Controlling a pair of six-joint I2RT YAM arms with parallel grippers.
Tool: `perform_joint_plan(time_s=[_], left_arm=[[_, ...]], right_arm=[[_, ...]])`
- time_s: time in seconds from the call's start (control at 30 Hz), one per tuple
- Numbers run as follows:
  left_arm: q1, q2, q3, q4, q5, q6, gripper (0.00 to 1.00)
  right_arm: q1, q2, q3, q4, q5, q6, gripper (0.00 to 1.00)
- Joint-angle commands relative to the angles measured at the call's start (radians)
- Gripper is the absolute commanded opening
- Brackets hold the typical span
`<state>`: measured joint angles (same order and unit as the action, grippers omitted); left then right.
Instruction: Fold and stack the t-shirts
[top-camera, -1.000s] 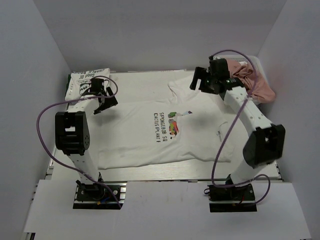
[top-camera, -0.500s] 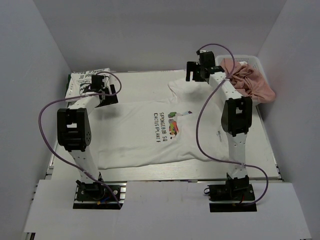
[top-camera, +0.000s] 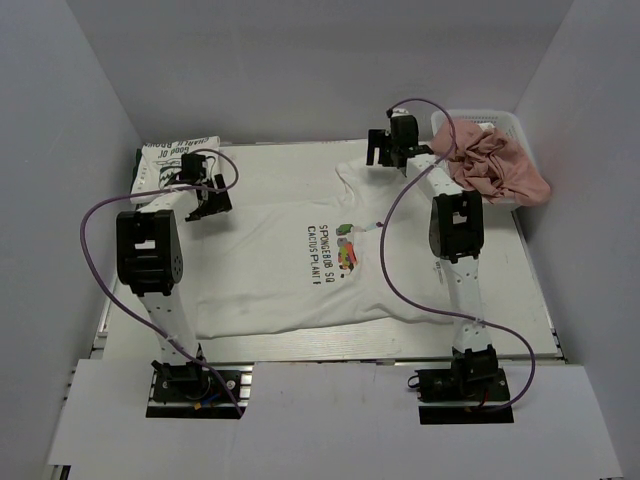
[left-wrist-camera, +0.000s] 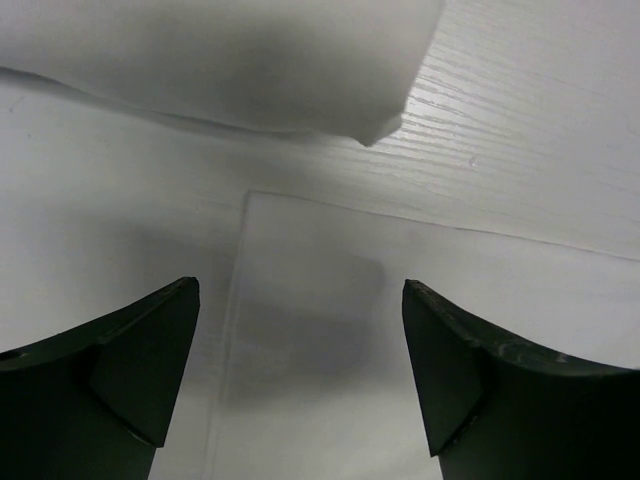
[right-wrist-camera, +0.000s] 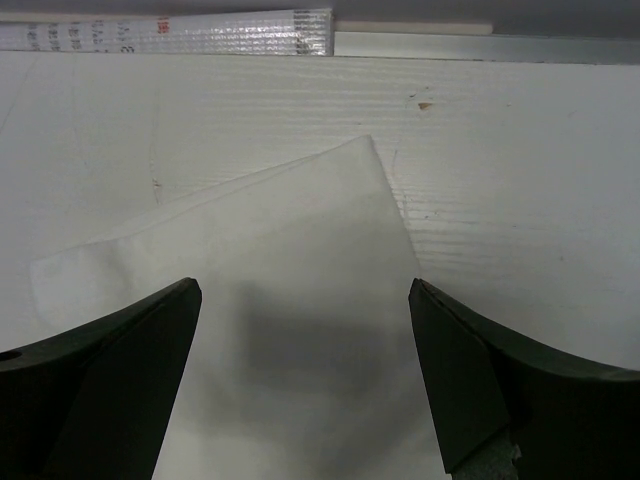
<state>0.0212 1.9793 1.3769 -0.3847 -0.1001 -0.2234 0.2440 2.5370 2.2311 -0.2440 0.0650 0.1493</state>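
A white t-shirt with a colourful cartoon print and dark lettering lies spread flat on the table. My left gripper is open just above its far left corner; the shirt's edge lies under the jaws in the left wrist view. My right gripper is open above the far right corner, a sleeve tip under the jaws in the right wrist view. A folded white t-shirt with black lettering lies at the back left; its corner shows in the left wrist view.
A white basket at the back right holds crumpled pink cloth. Grey walls close in the table on three sides. Purple cables loop from both arms. A metal rail runs along the table's far edge.
My right arm has stretched out and swung left, bringing its gripper from beside the basket over the shirt's far right corner. My left gripper has shifted slightly over the far left corner.
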Motion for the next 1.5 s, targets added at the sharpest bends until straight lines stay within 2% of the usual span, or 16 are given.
perform_joint_plan(time_s=[0.0,0.17,0.27,0.37,0.43,0.53,0.7,0.8,0.83,0.87,1.0,1.13,1.17,1.2,1.27,1.47], left_arm=[[0.013,0.033,0.039,0.001,0.016,-0.033,0.90],[0.022,0.056,0.048,-0.008,0.016,-0.057,0.84],[0.022,0.069,0.038,-0.008,0.016,-0.067,0.76],[0.022,0.088,0.028,-0.008,0.036,-0.077,0.67],[0.022,0.089,0.028,-0.008,0.046,-0.077,0.54],[0.022,0.089,0.028,-0.008,0.085,-0.077,0.42],[0.022,0.089,0.028,-0.008,0.096,-0.077,0.30],[0.022,0.089,0.019,-0.008,0.105,-0.077,0.14],[0.022,0.089,0.019,-0.008,0.105,-0.077,0.10],[0.022,0.089,0.019,-0.008,0.105,-0.077,0.00],[0.022,0.053,-0.016,0.017,0.105,-0.077,0.00],[0.022,0.001,-0.038,0.055,0.114,-0.077,0.00],[0.022,-0.023,-0.047,0.067,0.114,-0.068,0.00],[0.022,-0.036,-0.047,0.067,0.114,-0.068,0.00],[0.022,-0.062,-0.068,0.078,0.126,-0.068,0.00],[0.000,-0.174,-0.139,0.150,0.146,-0.068,0.00]], right_arm=[[-0.006,0.038,0.047,0.084,0.012,0.006,0.90],[0.000,0.072,0.056,0.124,-0.020,0.030,0.90],[-0.002,0.091,0.059,0.152,-0.017,0.041,0.90],[-0.003,0.111,0.070,0.152,-0.033,0.036,0.90],[-0.002,0.118,0.070,0.147,-0.056,0.033,0.90],[0.001,0.118,0.067,0.129,-0.033,0.041,0.90],[-0.006,0.121,0.071,0.114,-0.039,0.042,0.89],[0.000,0.086,0.033,0.054,-0.161,0.015,0.80],[0.003,0.045,-0.085,0.086,-0.235,0.007,0.77],[0.006,0.011,-0.114,0.107,-0.302,0.000,0.70],[0.015,-0.012,-0.148,0.065,-0.364,-0.001,0.46],[0.015,-0.024,-0.136,0.043,-0.320,-0.011,0.24],[0.014,-0.033,-0.137,0.048,-0.312,-0.014,0.17],[0.012,-0.050,-0.140,0.049,-0.297,-0.019,0.00],[0.018,-0.081,-0.159,0.069,-0.245,-0.027,0.00],[0.021,-0.266,-0.325,0.163,-0.238,-0.091,0.00]])
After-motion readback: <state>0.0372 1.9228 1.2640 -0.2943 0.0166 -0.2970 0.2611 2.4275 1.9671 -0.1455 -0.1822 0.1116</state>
